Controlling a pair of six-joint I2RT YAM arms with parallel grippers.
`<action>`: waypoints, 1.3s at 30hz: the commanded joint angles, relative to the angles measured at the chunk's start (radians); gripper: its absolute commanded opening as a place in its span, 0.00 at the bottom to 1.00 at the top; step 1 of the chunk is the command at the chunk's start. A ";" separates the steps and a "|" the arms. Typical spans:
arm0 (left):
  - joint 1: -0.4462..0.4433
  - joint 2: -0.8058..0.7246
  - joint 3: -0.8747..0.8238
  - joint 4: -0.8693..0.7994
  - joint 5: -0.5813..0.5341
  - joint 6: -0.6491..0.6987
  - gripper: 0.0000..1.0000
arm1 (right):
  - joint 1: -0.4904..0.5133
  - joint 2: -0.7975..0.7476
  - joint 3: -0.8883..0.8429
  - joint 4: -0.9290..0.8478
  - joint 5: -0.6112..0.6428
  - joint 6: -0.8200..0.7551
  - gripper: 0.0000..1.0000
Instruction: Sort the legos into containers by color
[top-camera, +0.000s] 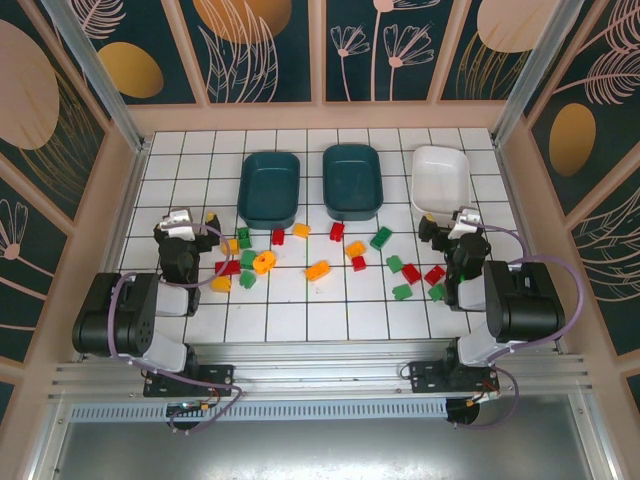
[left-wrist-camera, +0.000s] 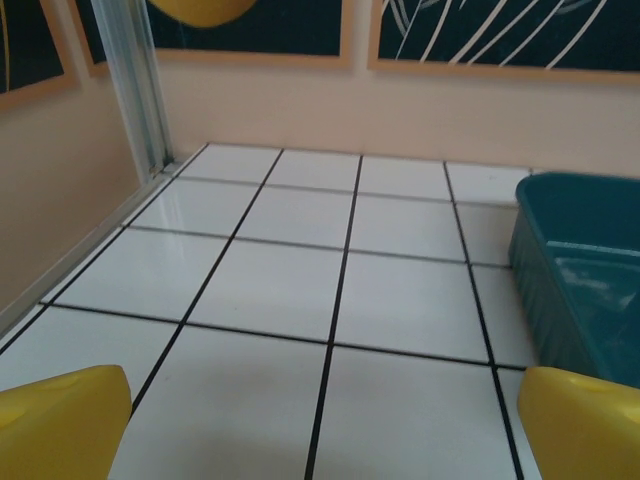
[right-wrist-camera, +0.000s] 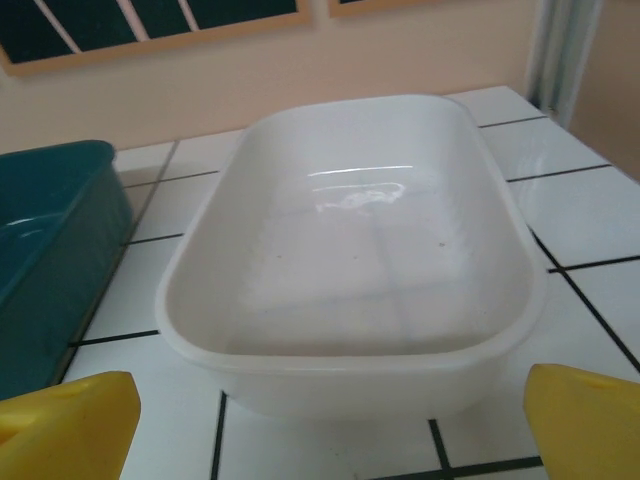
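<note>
Roughly twenty legos (top-camera: 317, 269) lie before two teal containers (top-camera: 269, 190) and one white container (top-camera: 441, 175).

Overhead view from behind, low wrist views forward, close to shared trays (top-camera: 269, 190)

Left gripper (left-wrist-camera: 320, 432): my jaws wide apart, wrist low, pointing forward. Right gripper (right-wrist-camera: 322, 428): likewise wide apart, pointing forward. Both my arms folded, elbows drawn back
</note>
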 joint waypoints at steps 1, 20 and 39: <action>0.006 -0.163 0.154 -0.309 -0.028 -0.022 0.99 | 0.054 -0.126 0.169 -0.341 0.224 0.004 0.99; 0.006 0.144 1.040 -1.292 0.287 -0.402 0.86 | -0.157 0.042 0.927 -1.227 -0.031 0.253 0.89; -0.092 0.506 1.221 -1.491 0.270 -0.310 0.75 | -0.171 0.405 1.050 -1.334 -0.082 0.097 0.59</action>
